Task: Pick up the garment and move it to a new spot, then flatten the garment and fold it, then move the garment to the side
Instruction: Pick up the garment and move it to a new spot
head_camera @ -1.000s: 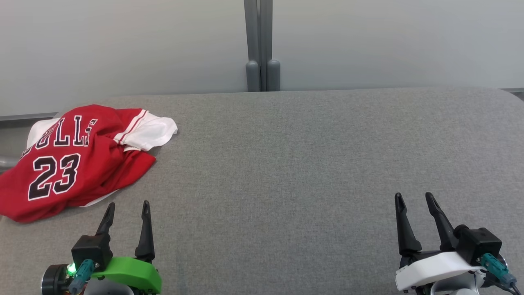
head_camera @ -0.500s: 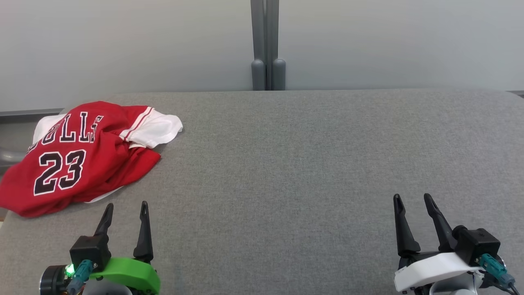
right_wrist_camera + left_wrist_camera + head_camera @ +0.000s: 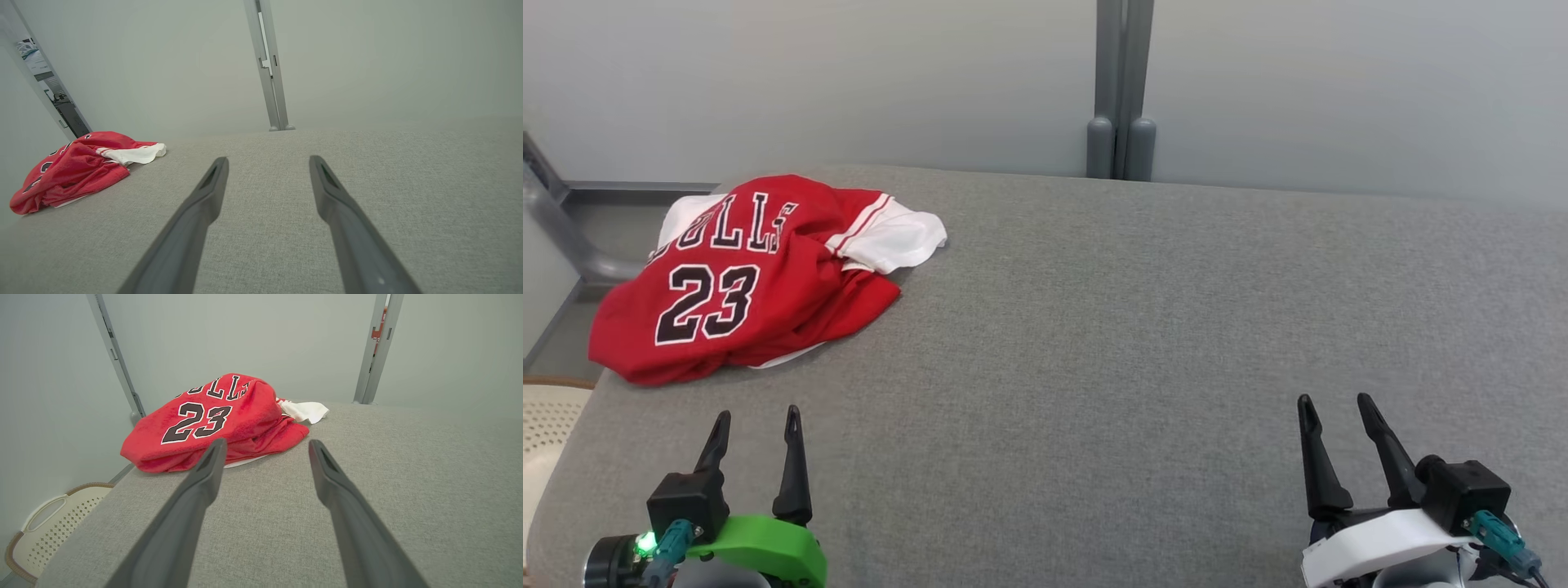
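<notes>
**A:** Grey fabric tabletop (image 3: 1143,327), pale wall behind it, a grey post (image 3: 1123,82) at the back. What has changed?

**B:** The whole head view has slid. The post and the cloth both sit further right in frame than a second ago, and they kept their spacing, so the camera turned towards the robot's left. Nothing on the tabletop moved. A pale perforated basket (image 3: 541,425) has come into frame past the tabletop's left end.

**A:** Garment?

**B:** The red garment (image 3: 743,282) is a crumpled heap on the far left corner of the tabletop. "23" faces up, a white sleeve pokes out, and it looks untouched.

**A:** Tools?

**B:** Left tool (image 3: 756,414): fingers spread apart and empty, near the heap but short of it. Its wrist view looks straight at the cloth. Right tool (image 3: 1334,400): also spread and empty, over bare tabletop, well apart from the garment.

**A:** Meaning for the task?

**B:** My read is that the pick-up hasn't begun and the robot is squaring up to the heap. The left tool is better placed to reach first.
</notes>
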You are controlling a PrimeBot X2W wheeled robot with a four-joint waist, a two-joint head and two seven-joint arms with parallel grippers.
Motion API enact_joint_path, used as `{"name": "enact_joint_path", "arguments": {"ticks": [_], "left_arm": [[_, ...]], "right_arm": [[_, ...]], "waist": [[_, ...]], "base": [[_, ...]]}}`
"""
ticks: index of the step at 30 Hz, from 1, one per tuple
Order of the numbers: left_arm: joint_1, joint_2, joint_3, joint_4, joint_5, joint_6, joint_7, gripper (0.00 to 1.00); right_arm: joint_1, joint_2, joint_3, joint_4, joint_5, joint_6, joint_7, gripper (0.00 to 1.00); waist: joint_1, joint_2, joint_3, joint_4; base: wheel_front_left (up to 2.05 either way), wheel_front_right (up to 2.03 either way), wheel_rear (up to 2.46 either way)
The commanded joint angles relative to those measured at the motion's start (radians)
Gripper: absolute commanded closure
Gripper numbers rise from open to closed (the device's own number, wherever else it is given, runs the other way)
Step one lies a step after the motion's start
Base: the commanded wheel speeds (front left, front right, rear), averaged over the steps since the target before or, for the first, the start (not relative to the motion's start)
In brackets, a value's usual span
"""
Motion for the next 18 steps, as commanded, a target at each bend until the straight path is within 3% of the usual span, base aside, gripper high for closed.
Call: {"name": "enact_joint_path", "arguments": {"ticks": [1,18], "left_arm": [[-0.002,0.009,0.004,0.005,0.000,0.002,-0.006,0.00],[0.011,0.032,0.010,-0.014,-0.014,0.027,0.007,0.00]], "right_arm": [[0.010,-0.004,0.001,0.003,0.009,0.000,-0.003,0.00],[0.002,-0.004,0.020,0.014,0.019,0.000,-0.003,0.00]], "waist": [[0.0000,0.0000,0.001,0.040],[0.0000,0.0000,0.010,0.238]], "base": [[0.00,0.00,0.00],[0.00,0.00,0.00]]}}
